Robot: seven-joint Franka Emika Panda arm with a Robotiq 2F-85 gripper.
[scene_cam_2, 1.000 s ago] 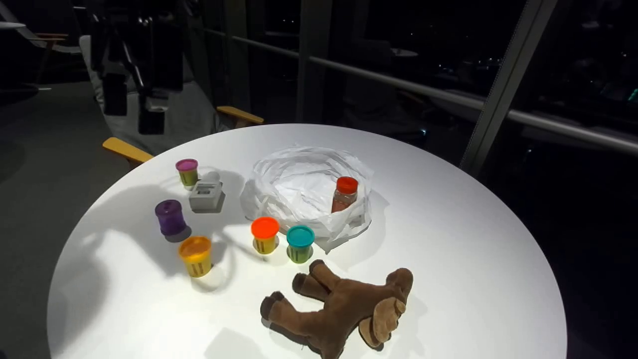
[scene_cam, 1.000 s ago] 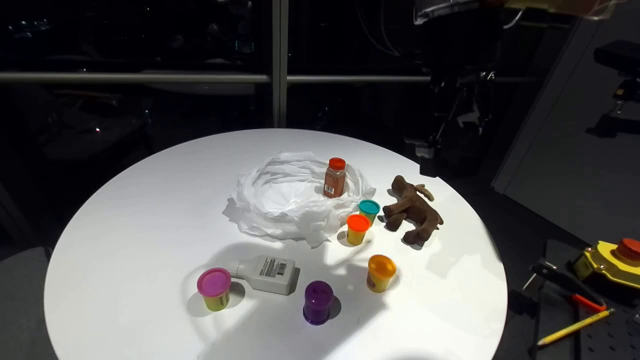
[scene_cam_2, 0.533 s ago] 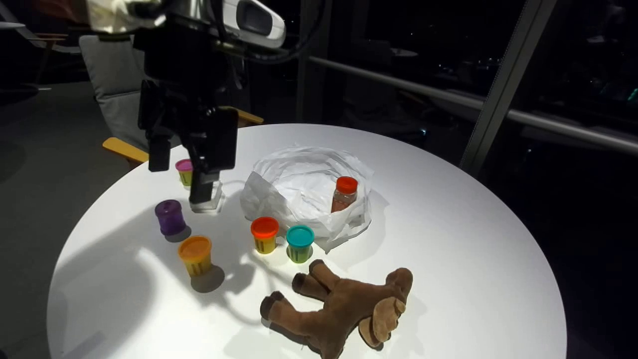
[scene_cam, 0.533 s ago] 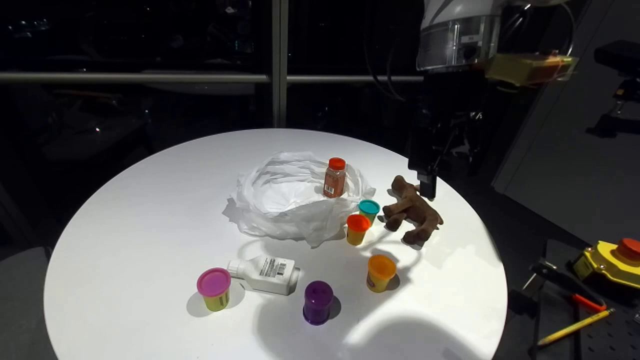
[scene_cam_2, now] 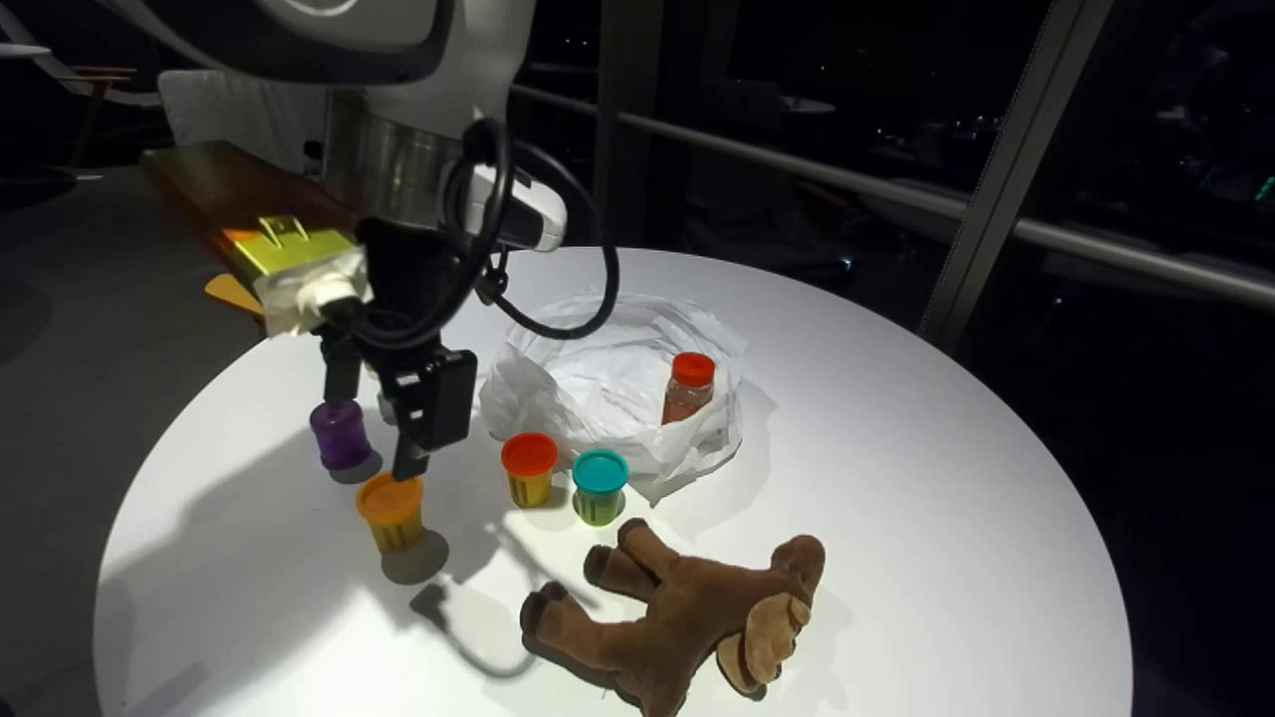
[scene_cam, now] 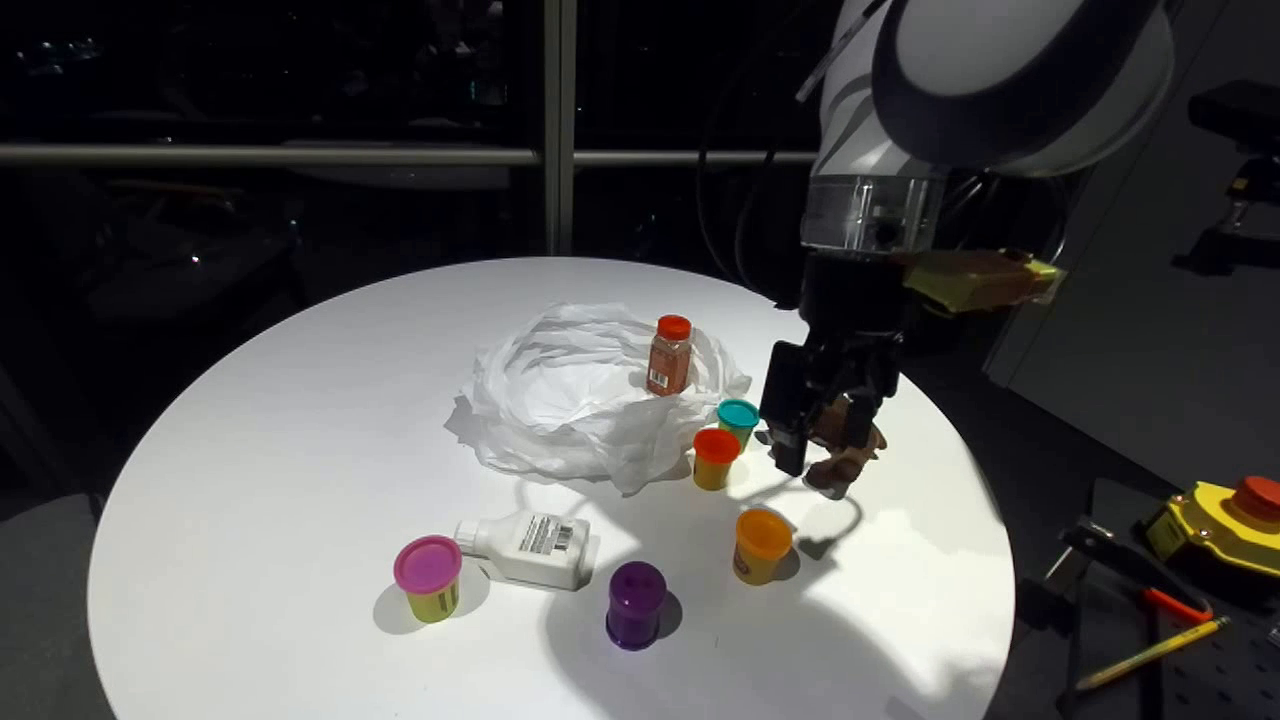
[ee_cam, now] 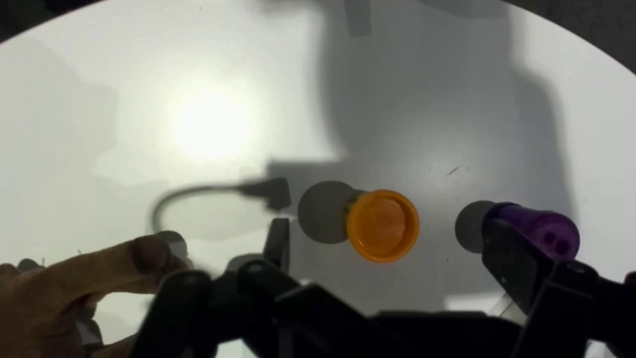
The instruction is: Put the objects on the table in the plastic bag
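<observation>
Wide open and holding nothing, my gripper (ee_cam: 390, 238) hangs above the orange cup (ee_cam: 382, 226), which shows between its fingers in the wrist view. The purple cup (ee_cam: 529, 223) is partly covered by one finger there. On the white table (scene_cam: 300, 450) lies the plastic bag (scene_cam: 620, 445), spread and crumpled, with the red-capped bottle (scene_cam: 668, 360) inside its rim. Beside the bag stand a red-lidded cup (scene_cam_2: 529, 468) and a teal-lidded cup (scene_cam_2: 600, 488). The brown plush animal (scene_cam_2: 687, 607) lies on its side. A white bottle (scene_cam: 540, 550) lies by the pink-lidded cup (scene_cam: 430, 578).
In an exterior view the arm partly hides the plush. A dark side surface with a yellow-and-red stop button (scene_cam: 1225, 525) and a pencil (scene_cam: 1150, 655) adjoins the table. A cable (scene_cam_2: 598, 299) loops from the arm near the bag.
My gripper has come down and across to a place above the orange cup, staying open. The objects on the table have kept their places; the arm's shadows have shifted.
</observation>
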